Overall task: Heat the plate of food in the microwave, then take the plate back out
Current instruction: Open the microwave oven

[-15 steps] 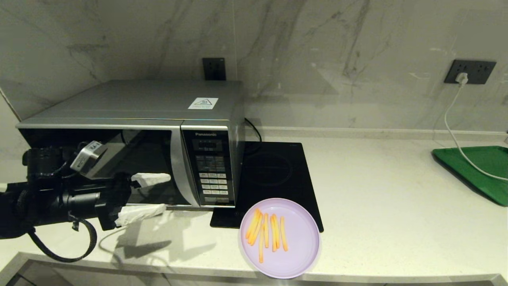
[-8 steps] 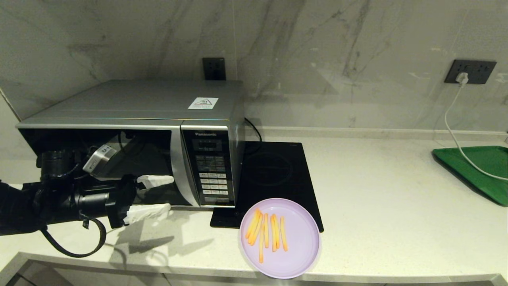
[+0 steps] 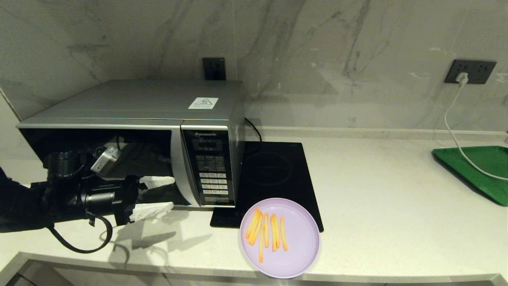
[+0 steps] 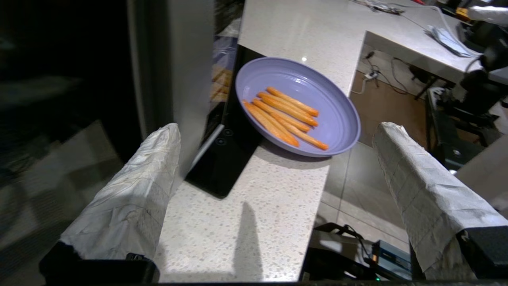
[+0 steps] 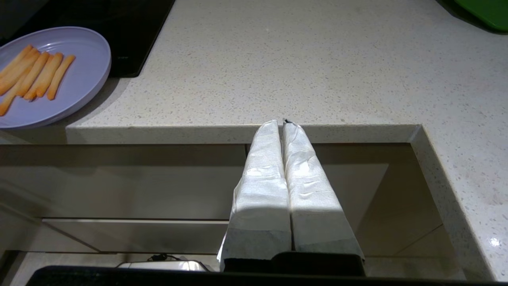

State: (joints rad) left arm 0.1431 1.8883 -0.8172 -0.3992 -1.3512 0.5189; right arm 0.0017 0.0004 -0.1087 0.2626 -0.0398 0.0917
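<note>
The step in hand looks like opening the microwave [image 3: 131, 131]: its dark door is closed, and the left gripper [image 3: 156, 194] hovers in front of the lower part of that door, released, with its two wrapped fingers [image 3: 152, 209] spread wide and nothing between them. The door's curved silver handle [image 3: 180, 174] stands just beyond the fingertips, toward the keypad, so the next move likely calls for reaching a little further that way, closing on the handle and pulling outward. The plate of food [image 3: 279, 237] sits further along past the handle, partly on the black cooktop [image 3: 278, 174] and close to the counter [image 3: 397, 206] edge, with part of its rim appearing to reach that edge. Bare counter lies below the gripper, so the door has room to swing. The right gripper [image 5: 282, 125] is parked below the counter edge, fingers pressed together on nothing.
</note>
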